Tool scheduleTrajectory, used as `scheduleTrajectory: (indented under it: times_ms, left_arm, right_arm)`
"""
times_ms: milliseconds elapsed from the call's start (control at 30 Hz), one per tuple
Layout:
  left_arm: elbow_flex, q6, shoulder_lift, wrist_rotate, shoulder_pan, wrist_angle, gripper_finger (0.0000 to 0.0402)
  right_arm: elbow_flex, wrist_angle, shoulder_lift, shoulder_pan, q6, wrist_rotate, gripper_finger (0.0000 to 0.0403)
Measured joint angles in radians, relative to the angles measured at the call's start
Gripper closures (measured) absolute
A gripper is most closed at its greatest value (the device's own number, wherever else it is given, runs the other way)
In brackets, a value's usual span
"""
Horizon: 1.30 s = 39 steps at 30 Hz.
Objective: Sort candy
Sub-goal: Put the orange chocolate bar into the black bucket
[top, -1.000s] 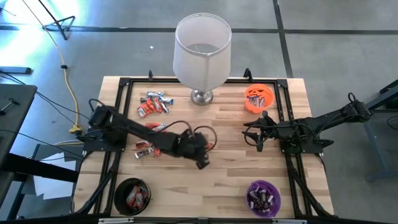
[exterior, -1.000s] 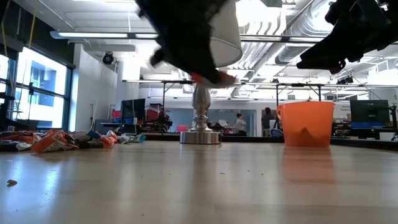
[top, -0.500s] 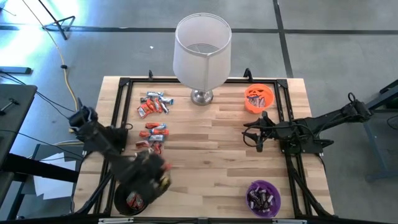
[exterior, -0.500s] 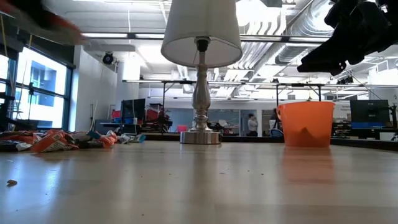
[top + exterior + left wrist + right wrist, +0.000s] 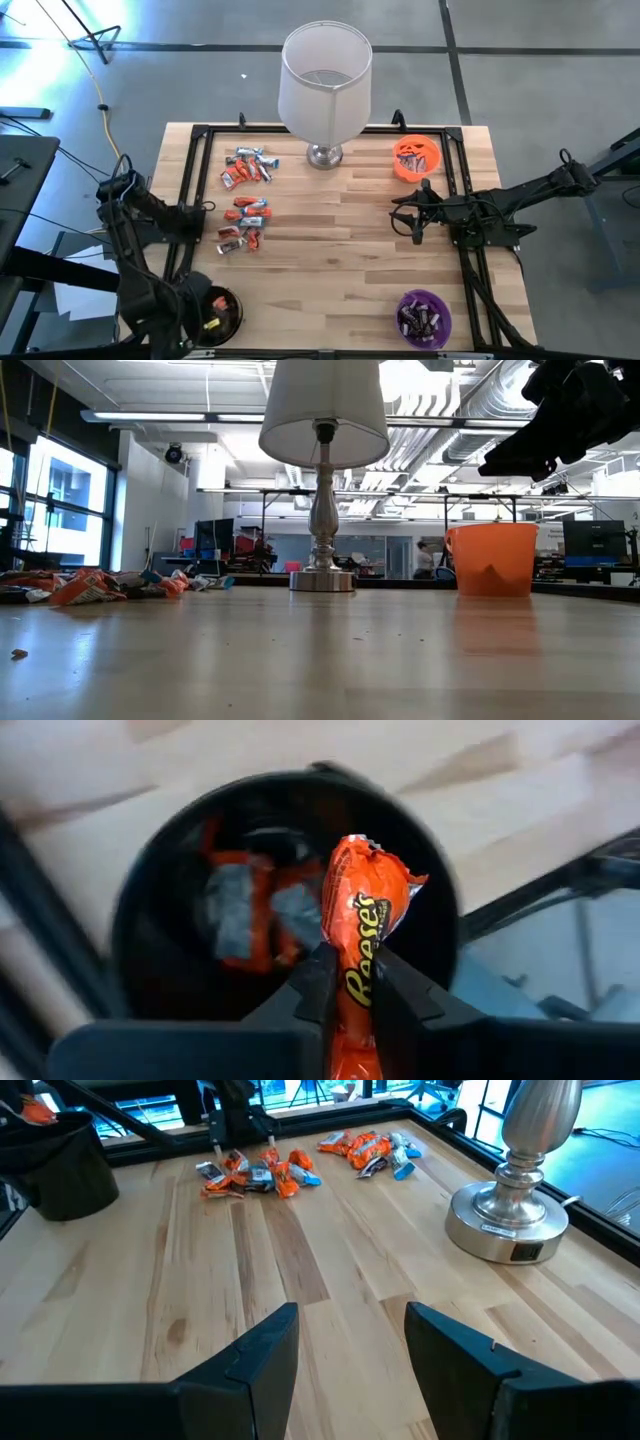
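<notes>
An orange-red wrapped candy (image 5: 365, 900) sits in my left gripper (image 5: 347, 965), which is shut on it over the black bowl (image 5: 160, 970) at the table's near left corner (image 5: 230, 300). Several candies lie in that bowl. Two loose clusters of candy (image 5: 248, 166) (image 5: 243, 226) rest on the wood at the left, also seen in the right wrist view (image 5: 255, 1172). My right gripper (image 5: 350, 1342) waits open at the table's right side (image 5: 415, 215), well above the wood, with nothing between its fingers. My left gripper pinches the candy's lower half (image 5: 356, 985) between its two fingers. The fingers point steeply down from above and lie along the candy. The wrapper's crimped free end (image 5: 372, 855) sticks out past the fingertips. The candy hangs clear above the black bowl's opening.
A white-shaded lamp (image 5: 325, 85) stands on a metal base (image 5: 505, 1220) at the far middle. An orange bowl (image 5: 416, 158) sits at the far right and a purple bowl (image 5: 424, 315) with candies at the near right. A black frame (image 5: 200, 135) borders the table.
My left gripper has swung from the table's middle toward the near left corner, carrying the orange-red candy, and now hangs over the black bowl. Its wrist has rolled on the way. The candy stays pinched and clear of the table.
</notes>
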Motion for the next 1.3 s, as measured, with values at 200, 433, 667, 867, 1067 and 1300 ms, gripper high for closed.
scheduleTrajectory:
  times_ms: [200,433,667,867,1067,1300]
  left_arm:
    - [0.000,0.005,0.000,0.067,0.033,-0.074,0.0324]
    - [0.000,0.060,0.000,0.063,0.062,-0.066,0.0253]
    - [0.000,0.227,0.000,-0.131,0.108,-0.158,0.0241]
    - [0.000,0.464,0.000,-0.158,0.246,-0.290,0.0241]
    - [-0.074,0.763,-0.004,-0.035,0.444,-0.387,0.0241]
    - [-0.242,0.982,-0.098,0.019,0.604,-0.283,0.0241]
  right_arm:
    - [0.000,0.000,0.000,0.000,0.000,0.000,0.0222]
    - [0.000,0.000,0.000,0.000,0.000,0.000,0.0222]
    - [0.000,0.000,0.000,0.000,0.000,0.000,0.0222]
    - [0.000,0.000,0.000,0.000,0.000,0.000,0.0222]
    - [0.000,0.000,0.000,0.000,0.000,0.000,0.0222]
    - [0.000,0.000,0.000,0.000,0.000,0.000,0.0222]
